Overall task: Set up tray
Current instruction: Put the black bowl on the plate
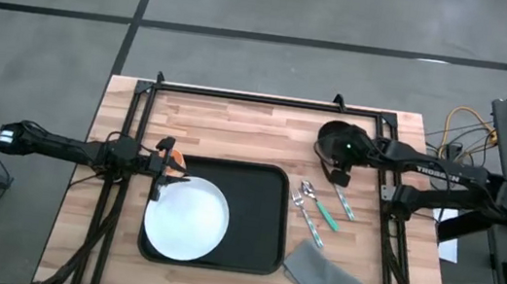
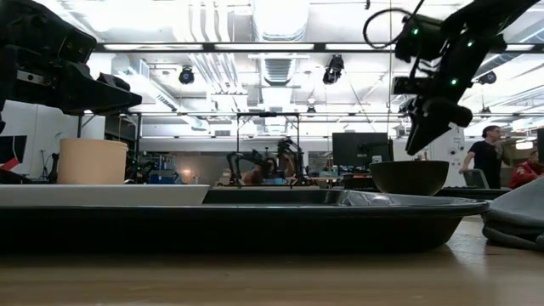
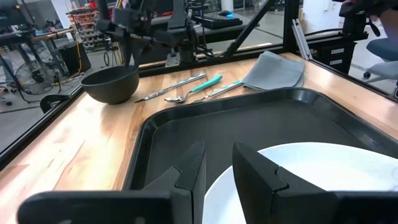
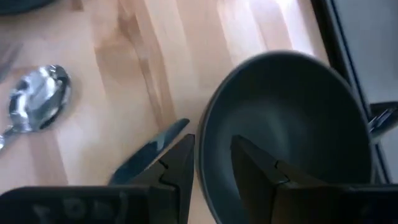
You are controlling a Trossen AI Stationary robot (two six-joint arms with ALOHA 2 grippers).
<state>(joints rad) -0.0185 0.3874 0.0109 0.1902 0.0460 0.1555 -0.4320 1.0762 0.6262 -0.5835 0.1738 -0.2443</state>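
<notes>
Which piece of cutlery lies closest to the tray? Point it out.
The fork: it lies nearest the tray edge, with the teal-handled spoon and the knife farther toward the right arm.

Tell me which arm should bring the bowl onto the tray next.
Right, probably: its hand already straddles the dark bowl's rim, off the tray. The left hand is at the white plate across the tray.

Two dark, slim-linked robot arms are standing out against pale wood. The right arm (image 1: 445,177) is wearing white "TROSSEN" lettering along its black forearm, a small green light is glowing near its wrist, and a thin black cable is looping above it. The left arm (image 1: 76,148) is showing a white band near its far end. Both are ending in blocky, matte black jaws with angular, stepped inner faces.
</notes>
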